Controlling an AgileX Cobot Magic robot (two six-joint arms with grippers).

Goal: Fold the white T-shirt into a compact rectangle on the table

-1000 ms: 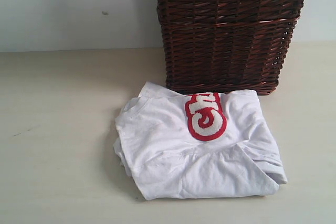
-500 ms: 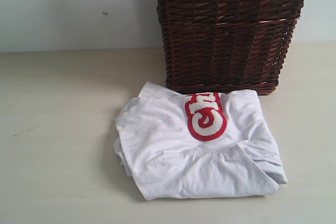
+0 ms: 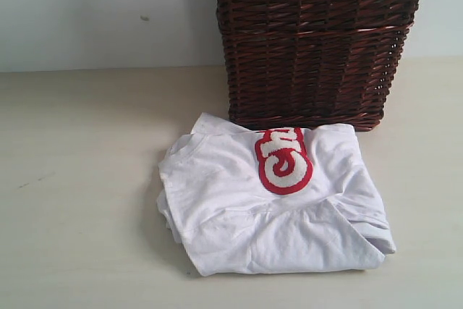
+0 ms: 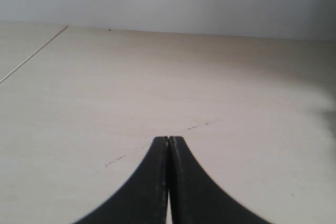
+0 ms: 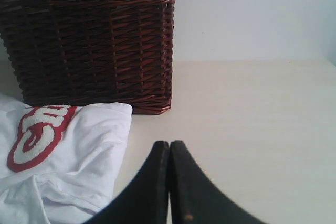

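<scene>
Lying folded at lower centre: white T-shirt (image 3: 217, 204) on beige table (image 3: 79, 179) | wicker basket (image 3: 318, 41) behind, pale wall (image 3: 101, 12) | left gripper (image 4: 168, 139), right gripper (image 5: 169, 142) pressed together

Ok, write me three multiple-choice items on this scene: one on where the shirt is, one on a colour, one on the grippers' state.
1. Where does the T-shirt lie?
A) on the table, in front of the basket
B) inside the basket
C) draped over a gripper

2. What colour outlines the lettering?
A) blue
B) green
C) red

3. How are the left gripper and the right gripper?
A) both open
B) both shut, holding nothing
C) right one shut on the T-shirt

Answers:
1 A, the folded bundle rests on the tabletop before the wicker.
2 C, a thick red border rings the white letters.
3 B, each wrist view shows jaws pressed together over bare table.
</scene>
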